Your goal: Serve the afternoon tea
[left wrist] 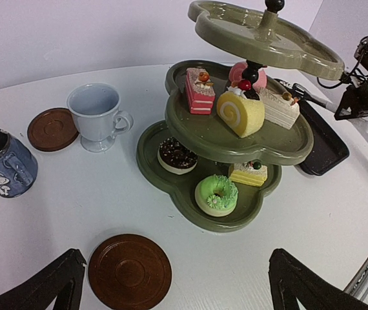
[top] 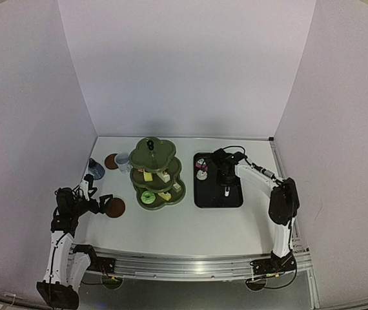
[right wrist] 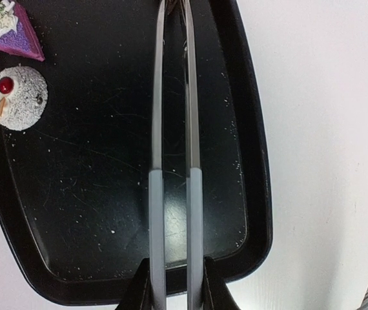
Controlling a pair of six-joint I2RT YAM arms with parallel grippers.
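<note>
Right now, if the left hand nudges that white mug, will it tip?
The white mug stands on a narrow foot, so a high push would probably tip it. It looks empty, so it is likely light. Its glossy surface may slip.

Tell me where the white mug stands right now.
In the top view the white mug stands left of centre, between a brown coaster on its left and the olive-green three-tier stand on its right.

**Nothing we can read**

We find no text, brand, number or sign that we can read. The small blue-grey pot bears a white marking on its side, too blurred for us to tell as letters.
</note>
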